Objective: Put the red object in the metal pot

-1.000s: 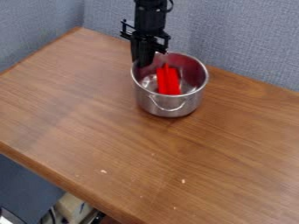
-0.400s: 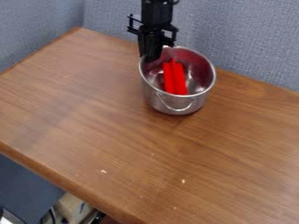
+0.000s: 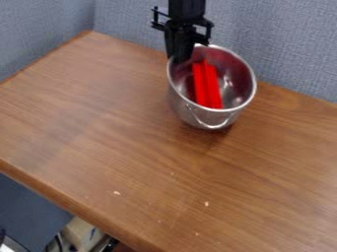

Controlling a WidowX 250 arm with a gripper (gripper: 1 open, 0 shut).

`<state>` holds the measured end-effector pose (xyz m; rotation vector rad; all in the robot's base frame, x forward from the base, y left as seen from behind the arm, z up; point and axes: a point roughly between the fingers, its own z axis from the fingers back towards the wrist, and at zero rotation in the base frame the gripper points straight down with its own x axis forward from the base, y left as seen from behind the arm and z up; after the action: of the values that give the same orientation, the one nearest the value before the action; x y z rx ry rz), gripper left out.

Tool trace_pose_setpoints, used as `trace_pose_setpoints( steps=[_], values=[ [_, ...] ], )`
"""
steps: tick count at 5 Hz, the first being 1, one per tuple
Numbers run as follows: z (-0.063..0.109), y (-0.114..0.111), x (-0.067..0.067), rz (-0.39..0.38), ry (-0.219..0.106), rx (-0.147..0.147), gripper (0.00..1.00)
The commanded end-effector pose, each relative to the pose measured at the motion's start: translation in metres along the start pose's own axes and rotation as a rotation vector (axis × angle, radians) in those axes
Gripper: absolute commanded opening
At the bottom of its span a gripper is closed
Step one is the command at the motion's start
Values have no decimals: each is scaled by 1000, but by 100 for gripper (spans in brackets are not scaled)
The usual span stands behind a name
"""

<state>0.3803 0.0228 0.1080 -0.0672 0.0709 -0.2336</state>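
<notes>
The metal pot (image 3: 206,112) is in the camera view at the back right of the wooden table, tilted so its inside faces the camera. The red object (image 3: 207,85) lies inside it, leaning against the far wall. My gripper (image 3: 182,57) comes down from above at the pot's far left rim. Its black fingers are shut and appear to pinch that rim. A thin handle shows at the pot's near side.
The brown wooden table (image 3: 105,148) stretches out to the left and front of the pot. A grey wall stands behind it. The table's front edge runs diagonally at the lower left, with floor clutter beyond.
The gripper has moved right and slightly back, and the pot has gone with it, tilting and looking larger. The red object stays inside the pot.
</notes>
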Motion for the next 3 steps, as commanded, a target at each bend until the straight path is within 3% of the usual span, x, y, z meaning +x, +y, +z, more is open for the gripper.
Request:
trace_pose_setpoints(
  steps=[1,3],
  values=[
    [37,-16,-2,-1,-113,31,0],
    [21,3,12,49,-125,52,0]
  ],
)
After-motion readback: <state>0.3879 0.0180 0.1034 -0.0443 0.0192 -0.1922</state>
